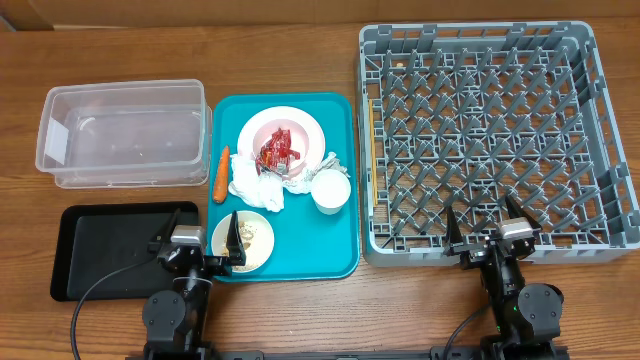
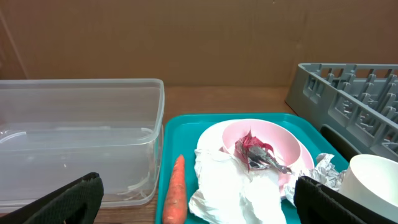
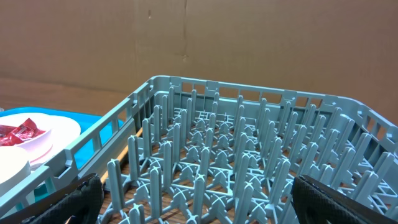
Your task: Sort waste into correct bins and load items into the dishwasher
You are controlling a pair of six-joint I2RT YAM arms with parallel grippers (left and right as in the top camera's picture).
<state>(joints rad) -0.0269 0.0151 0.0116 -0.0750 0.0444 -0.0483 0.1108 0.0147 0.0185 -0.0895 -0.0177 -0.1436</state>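
On the teal tray, a pink bowl on a white plate [image 1: 300, 125] holds a crumpled red wrapper [image 1: 278, 152]. White napkins [image 1: 262, 185], an orange carrot [image 1: 221, 170], a white cup [image 1: 331, 190] and a small bowl with crumbs [image 1: 250, 240] lie around it. My left gripper [image 1: 197, 245] stands open at the tray's near left corner, empty; its view shows the carrot [image 2: 176, 193] and napkins [image 2: 239, 186] ahead. The right gripper [image 1: 485, 232] is open and empty at the near edge of the grey dish rack [image 1: 490, 140], facing its pegs [image 3: 249, 155].
The clear tub [image 1: 125, 135] sits at the back left, with the flat black tray [image 1: 110, 250] in front of it. The teal tray [image 1: 340, 250] lies between them and the rack. Brown cardboard walls off the far side [image 2: 186, 37].
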